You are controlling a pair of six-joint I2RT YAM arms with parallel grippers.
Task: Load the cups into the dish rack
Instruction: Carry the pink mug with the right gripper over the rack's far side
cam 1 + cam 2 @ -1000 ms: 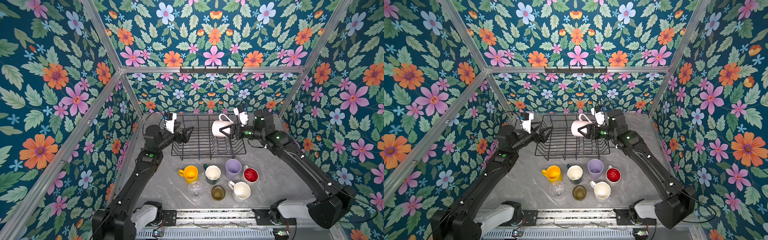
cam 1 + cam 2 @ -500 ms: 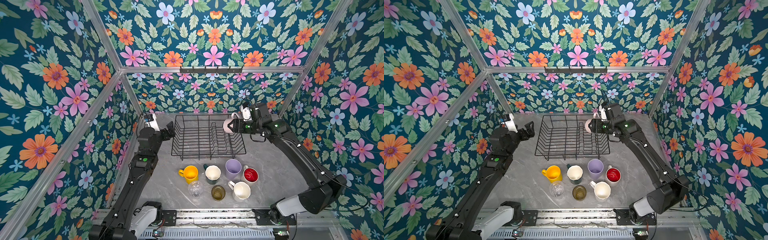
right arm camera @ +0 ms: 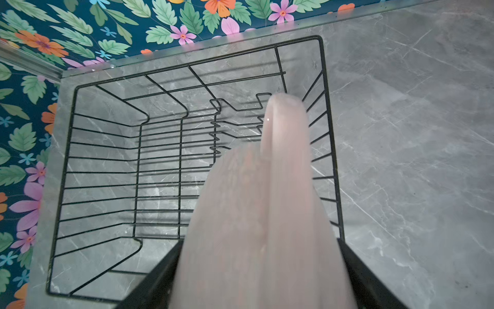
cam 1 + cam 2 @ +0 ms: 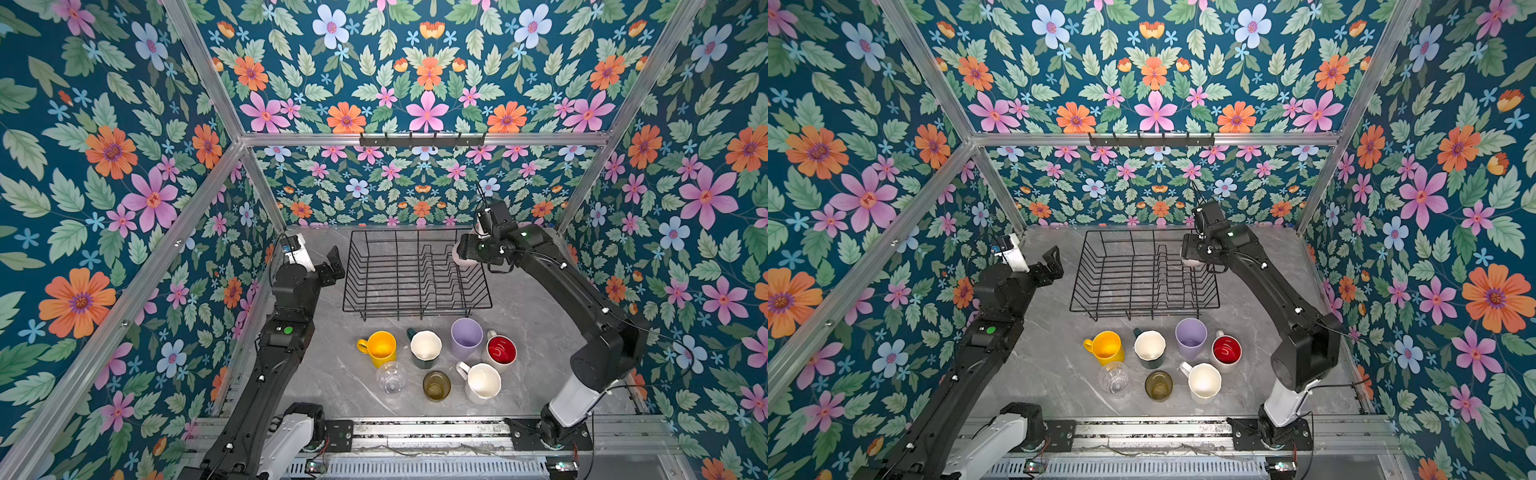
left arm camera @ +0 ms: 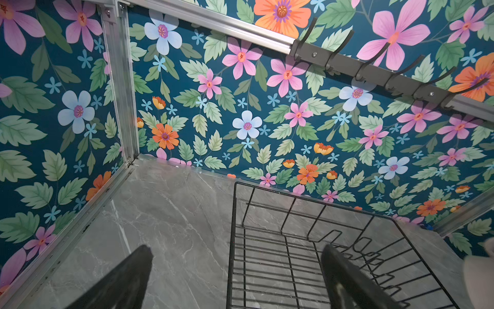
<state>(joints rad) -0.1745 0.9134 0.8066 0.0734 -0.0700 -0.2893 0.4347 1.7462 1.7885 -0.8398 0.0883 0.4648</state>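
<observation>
In both top views: cup point(image 4: 456, 259) clamped in right gripper point(image 4: 463, 254), hanging over rack point(image 4: 415, 306) at its right rim, presumably poised for lowering beside the dividers point(image 4: 432, 270); left gripper point(image 4: 333, 266) spread wide and empty, parked just beside the rack's left side, clear of the drop; seven other cups point(image 4: 425, 348) grouped on the table point(image 4: 523, 299) near the rack's front, not yet loaded.

Left wrist: fingers point(image 5: 125, 278) far apart, nothing between; rack corner point(image 5: 235, 214) ahead.

Right wrist: cup point(image 3: 267, 214) blurred, perhaps handle foremost; pinched by its sides above the rack's bare floor.
</observation>
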